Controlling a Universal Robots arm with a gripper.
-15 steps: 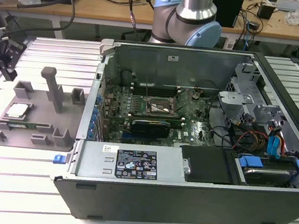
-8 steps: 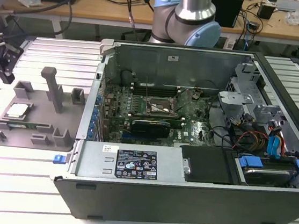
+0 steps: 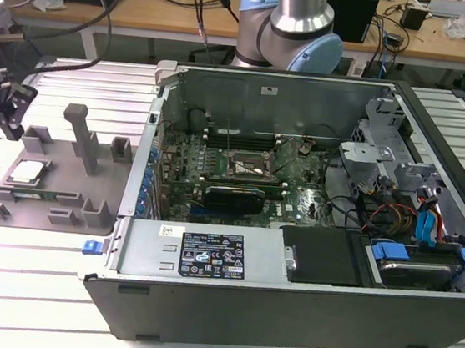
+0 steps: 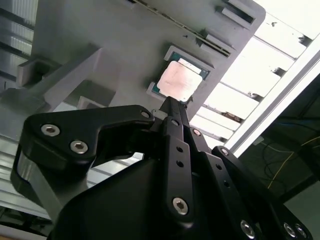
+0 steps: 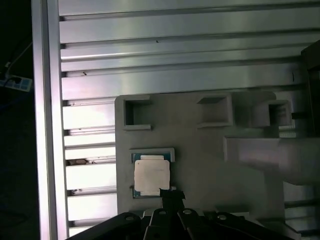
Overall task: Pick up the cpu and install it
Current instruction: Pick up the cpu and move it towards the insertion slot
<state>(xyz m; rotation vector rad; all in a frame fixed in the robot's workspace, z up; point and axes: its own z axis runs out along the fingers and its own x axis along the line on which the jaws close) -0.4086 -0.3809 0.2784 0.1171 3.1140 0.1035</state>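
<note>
The cpu, a small silver-topped square chip, lies flat in a recess of the grey holder plate at the exterior view's left. In both wrist views the cpu sits just beyond the black fingertips. My gripper hangs above the plate's left edge, apart from the chip. Its narrow fingers lie together, and the gripper is shut with nothing held. The square socket lies on the motherboard inside the open computer case.
The holder plate carries a tall grey post and several raised blocks near the chip. The case wall rises beside the plate. Cables and drive bays fill the case's right side. A ribbed metal tabletop lies underneath.
</note>
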